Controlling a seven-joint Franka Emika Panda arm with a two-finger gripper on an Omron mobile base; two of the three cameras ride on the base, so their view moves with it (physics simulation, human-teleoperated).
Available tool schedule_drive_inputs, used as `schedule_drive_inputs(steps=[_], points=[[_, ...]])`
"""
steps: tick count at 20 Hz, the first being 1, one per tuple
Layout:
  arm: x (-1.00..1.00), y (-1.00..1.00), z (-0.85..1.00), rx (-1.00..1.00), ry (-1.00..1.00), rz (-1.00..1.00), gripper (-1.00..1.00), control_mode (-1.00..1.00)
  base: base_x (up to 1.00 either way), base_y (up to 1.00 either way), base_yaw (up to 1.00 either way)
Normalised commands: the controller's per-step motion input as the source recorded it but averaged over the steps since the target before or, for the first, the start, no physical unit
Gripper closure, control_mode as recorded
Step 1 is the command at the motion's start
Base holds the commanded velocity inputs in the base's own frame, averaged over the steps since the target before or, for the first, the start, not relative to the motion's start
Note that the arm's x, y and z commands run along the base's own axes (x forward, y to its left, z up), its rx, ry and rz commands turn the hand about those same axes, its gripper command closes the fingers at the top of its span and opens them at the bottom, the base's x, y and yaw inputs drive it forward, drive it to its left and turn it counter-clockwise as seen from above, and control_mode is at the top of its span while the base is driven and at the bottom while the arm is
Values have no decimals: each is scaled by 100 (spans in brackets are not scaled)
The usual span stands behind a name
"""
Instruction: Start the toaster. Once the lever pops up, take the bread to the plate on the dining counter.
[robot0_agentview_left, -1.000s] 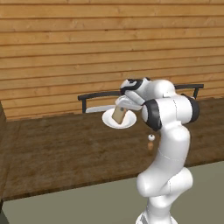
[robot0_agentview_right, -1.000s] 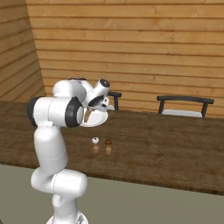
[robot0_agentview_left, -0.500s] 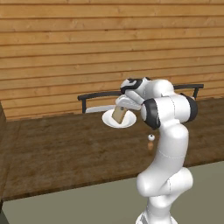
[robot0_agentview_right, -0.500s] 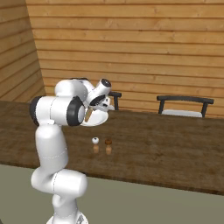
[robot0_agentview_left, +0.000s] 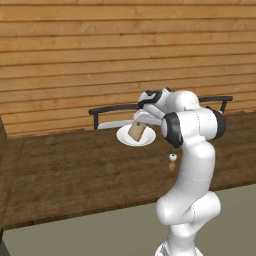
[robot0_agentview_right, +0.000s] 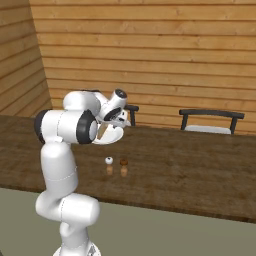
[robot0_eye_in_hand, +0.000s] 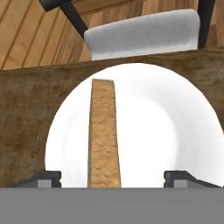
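On the plate (robot0_eye_in_hand: 175, 131), the bread (robot0_eye_in_hand: 103, 135) stands edgewise.

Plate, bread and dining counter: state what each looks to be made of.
Plate: plain smooth white, matte, probably ceramic, though the render leaves that open.
Bread: tan, grainy, porous surface, like a baked slice seen edge-on.
Dining counter: dark brown with streaky grain lines, apparently wood or wood veneer, with a dull finish.
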Motion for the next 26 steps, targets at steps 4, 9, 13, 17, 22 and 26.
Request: schedule_drive_inputs(steps=[4,9,13,17,22,26], points=[[0,-10,0,-14,0,0,-100,-100,0,0,0],[0,-21,0,-12,0,0,-100,-100,0,0,0],[-2,-3,6,-7,0,0,-100,-100,0,0,0],[-22,-10,19,-3,0,0,-100,-100,0,0,0],[-64,13,40,-1,0,-3,-100,-100,0,0,0],[-100,5,43,0,1,-14,-100,-100,0,0,0]])
